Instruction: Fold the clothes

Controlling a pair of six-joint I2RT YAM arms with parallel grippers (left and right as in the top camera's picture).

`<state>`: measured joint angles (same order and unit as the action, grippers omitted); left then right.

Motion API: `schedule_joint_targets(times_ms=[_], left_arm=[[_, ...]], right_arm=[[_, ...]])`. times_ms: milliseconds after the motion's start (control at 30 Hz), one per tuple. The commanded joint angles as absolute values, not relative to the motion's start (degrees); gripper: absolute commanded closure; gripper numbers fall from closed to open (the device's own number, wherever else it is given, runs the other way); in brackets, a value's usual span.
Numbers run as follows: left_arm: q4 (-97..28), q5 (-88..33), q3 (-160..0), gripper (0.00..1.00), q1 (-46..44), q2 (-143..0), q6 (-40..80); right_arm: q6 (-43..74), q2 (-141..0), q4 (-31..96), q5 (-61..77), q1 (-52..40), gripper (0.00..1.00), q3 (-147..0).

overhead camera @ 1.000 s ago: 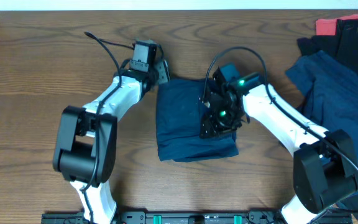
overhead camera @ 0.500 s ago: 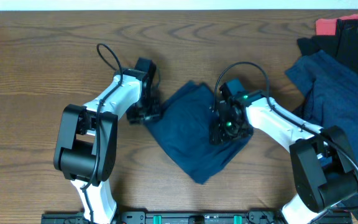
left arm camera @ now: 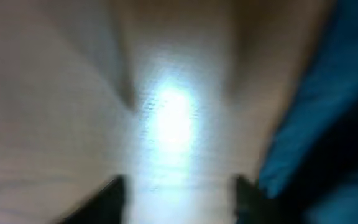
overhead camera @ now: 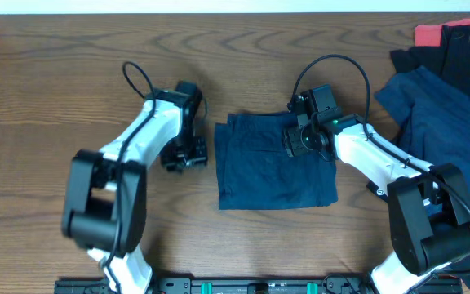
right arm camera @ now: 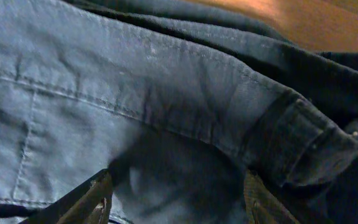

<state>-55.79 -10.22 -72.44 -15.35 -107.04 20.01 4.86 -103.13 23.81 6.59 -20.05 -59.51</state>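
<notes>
Fingers [left arm camera: 114, 193] of the left gripper [left arm camera: 178, 198] stand apart in the left wrist view: 2 dark, blurred tips low in the picture, with only bare table [left arm camera: 55, 93] and a bright glare between them. Released, nothing gripped. The folded navy garment [left arm camera: 328, 118] is a blue blur at the right edge, clear of both tips.

Over to the right wrist view: the right gripper [right arm camera: 178, 202] has its 2 fingers [right arm camera: 95, 198] spread wide too, and it's empty. It hangs over the garment's cloth, where a stitched seam runs across and a belt loop [right arm camera: 300, 146] sits to the right. Whether the tips touch the fabric, I cannot tell.

And from overhead: the garment lies flat, a neat rectangle mid-table. The left gripper sits just beside its left edge, apart from it. The right gripper is over its upper right corner. A pile of clothes [overhead camera: 431, 114], navy, black and coral-red, lies at the table's far right.
</notes>
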Motion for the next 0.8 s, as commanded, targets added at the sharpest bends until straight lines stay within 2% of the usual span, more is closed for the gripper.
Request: schedule_joint_targets(times_ms=[0, 33, 67, 500, 767], left_arm=[[-51.3, -12.7, -72.3, 0.10, -14.8, -101.9, 20.8], [-49.2, -15.0, -72.3, 0.02, -14.8, -101.3, 20.6], [-47.5, -17.0, -72.3, 0.01, -14.8, -101.2, 20.5], [-41.3, -31.5, -72.3, 0.02, -15.7, -107.4, 18.6], [-39.7, -35.3, -72.3, 0.02, -16.8, -114.5, 18.7]], right_arm=[[2.7, -104.0, 24.2, 5.4, -20.3, 0.34, -59.2], [2.7, -104.0, 24.3, 5.3, -20.3, 0.34, -59.2], [2.7, -104.0, 24.3, 5.4, -20.3, 0.33, -59.2], [2.7, -104.0, 24.9, 5.4, -20.3, 0.33, -59.2], [2.7, -104.0, 25.5, 5.3, -20.3, 0.33, -59.2]])
